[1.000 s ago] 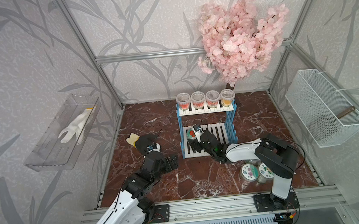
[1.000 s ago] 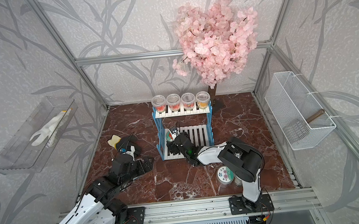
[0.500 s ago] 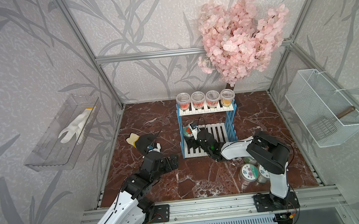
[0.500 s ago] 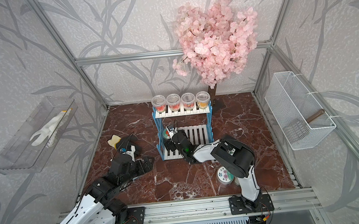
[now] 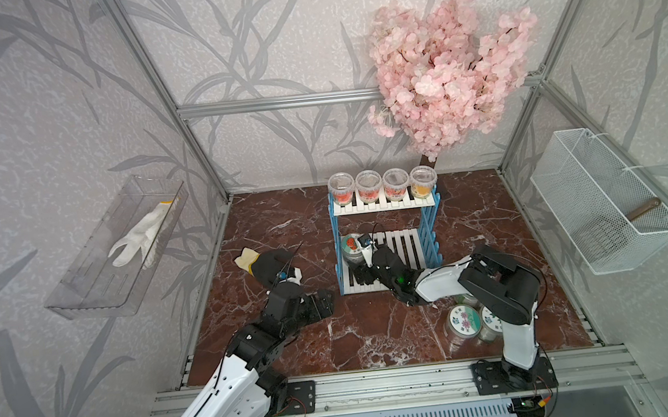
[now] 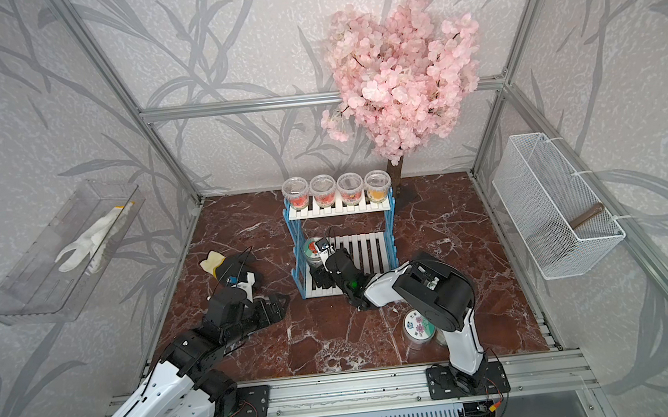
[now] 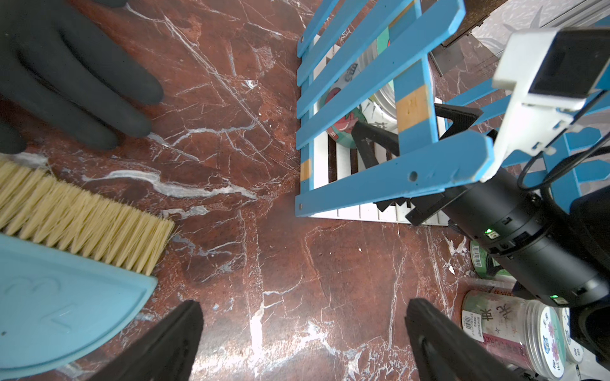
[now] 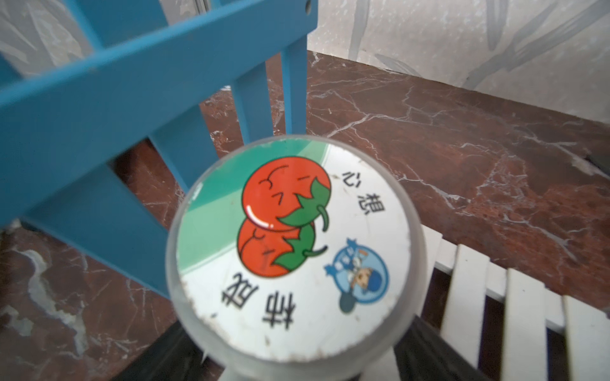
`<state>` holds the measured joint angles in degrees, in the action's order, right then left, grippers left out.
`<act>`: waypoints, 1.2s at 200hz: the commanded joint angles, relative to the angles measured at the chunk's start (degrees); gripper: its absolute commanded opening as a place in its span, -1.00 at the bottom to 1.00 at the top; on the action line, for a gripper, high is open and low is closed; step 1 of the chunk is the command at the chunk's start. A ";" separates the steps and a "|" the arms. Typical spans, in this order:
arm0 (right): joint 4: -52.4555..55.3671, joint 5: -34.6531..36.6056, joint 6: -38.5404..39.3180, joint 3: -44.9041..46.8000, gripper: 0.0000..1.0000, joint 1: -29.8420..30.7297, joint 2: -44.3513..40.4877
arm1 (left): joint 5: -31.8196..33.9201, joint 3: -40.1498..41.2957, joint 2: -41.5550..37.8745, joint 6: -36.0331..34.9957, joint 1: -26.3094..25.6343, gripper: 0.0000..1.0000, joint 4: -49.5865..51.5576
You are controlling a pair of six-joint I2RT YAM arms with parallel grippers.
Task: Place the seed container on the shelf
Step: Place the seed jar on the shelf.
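Note:
The seed container [image 8: 290, 250], a clear jar with a tomato lid label, is inside the lower tier of the shelf [image 5: 430, 229] at its left end. It shows in both top views [image 5: 350, 244] [image 6: 312, 248]. My right gripper [image 5: 357, 260] reaches into that tier from the front. Its dark fingers [image 8: 158, 356] press the jar's sides just under the lid, shut on it. Whether the jar's base rests on the white slats is hidden. My left gripper [image 7: 303, 330] hovers open over bare floor, left of the shelf [image 7: 379, 66], with nothing between its fingers.
Several clear cups [image 5: 382, 182] fill the top tier. More seed jars [image 5: 464, 320] stand by the right arm's base. A black-and-yellow glove [image 5: 264, 262] and a blue brush [image 7: 82, 214] lie left of the shelf. On the walls are a clear tray [image 5: 93, 283] and a wire basket [image 5: 603, 200].
My right gripper has carried the jar a little deeper and to the left inside the lower tier, its elbow swinging left. The left arm has not moved.

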<state>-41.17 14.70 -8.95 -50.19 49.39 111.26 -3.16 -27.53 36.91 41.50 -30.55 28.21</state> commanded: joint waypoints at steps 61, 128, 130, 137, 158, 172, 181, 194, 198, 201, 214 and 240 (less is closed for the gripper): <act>-10.41 1.74 3.08 -0.58 0.49 -1.11 1.54 | -0.48 0.81 0.80 -1.29 0.45 1.00 -0.92; -10.16 1.82 3.25 -1.65 0.48 -2.17 3.26 | -0.65 1.25 0.96 -1.22 0.43 1.00 -1.22; -10.16 1.67 3.24 -1.70 0.48 -2.18 3.28 | -0.65 1.25 0.93 -1.24 0.47 1.00 -1.22; -10.11 1.31 3.16 -1.87 0.48 -2.19 3.41 | -0.69 1.24 0.95 -1.24 0.47 1.00 -1.27; -9.19 0.14 3.10 -2.95 0.47 -2.19 3.77 | -0.65 1.34 1.13 -1.23 0.52 1.00 -1.49; -9.05 -0.20 2.72 -3.46 0.47 -2.22 4.04 | -0.74 1.22 1.23 -1.22 0.50 1.00 -1.45; -8.97 -0.20 2.73 -3.68 0.47 -2.19 4.25 | -0.75 1.25 1.22 -1.24 0.49 1.00 -1.39; -9.10 -0.03 2.67 -3.62 0.47 -2.19 4.45 | -0.65 1.24 1.11 -1.23 0.57 1.00 -1.38; -9.16 -0.02 2.67 -3.60 0.47 -2.19 4.49 | -0.68 1.30 1.14 -1.24 0.53 1.00 -1.39; -9.15 0.02 2.67 -3.53 0.47 -2.19 4.52 | -0.63 1.33 1.12 -1.20 0.51 1.00 -1.34; -9.03 0.45 2.45 -3.30 0.47 -2.26 4.53 | -0.70 1.27 1.16 -1.24 0.53 1.00 -1.31; -8.58 1.68 2.69 -3.16 0.47 -2.19 4.15 | -0.54 1.04 1.01 -1.29 0.52 1.00 -1.05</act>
<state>-49.43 15.00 -6.04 -52.56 47.40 115.22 -3.60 -26.74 38.13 41.08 -30.26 27.40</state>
